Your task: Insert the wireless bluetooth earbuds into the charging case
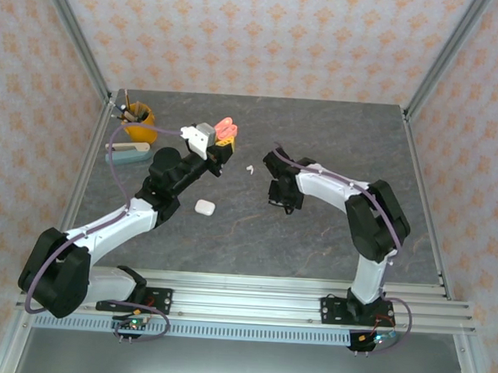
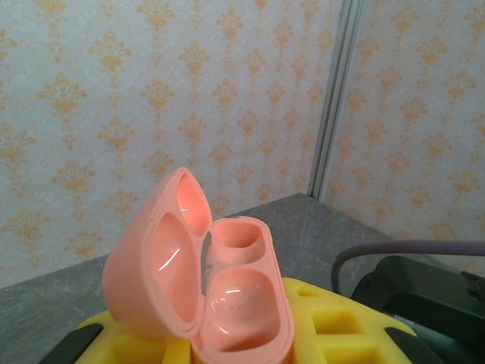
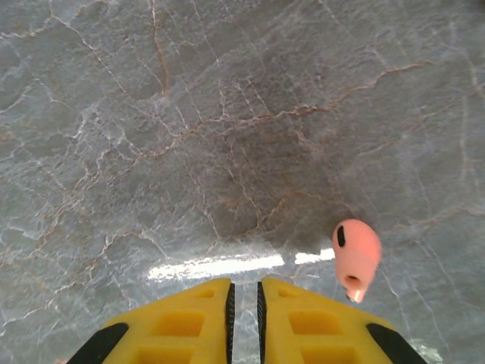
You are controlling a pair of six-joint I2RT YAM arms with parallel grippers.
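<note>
the left claw [image 2: 231, 337] is closed on the salmon case [image 2: 242, 303], yellow pads [image 2: 341, 326] against its base on either side, holding it up in the air. the case is glossy and pebble-shaped. its lid [image 2: 155, 265] is swung open to the left, and two rounded wells in the base show their shiny bottoms, with two matching hollows in the lid.

the right claw [image 3: 244, 303] points down at the grey marbled table [image 3: 151, 114]. its yellow fingers [image 3: 189, 318] are all but together, with only a thin slit between them and nothing gripped. a salmon earbud [image 3: 355, 256] lies on the table just right of those fingers, apart from them. it has a rounded head with a dark oval spot and a short stem with a pale tip.

in the top view a white earbud [image 1: 249, 167] lies on the table between the two claws. a closed white case [image 1: 204, 207] sits nearer the bases.
</note>
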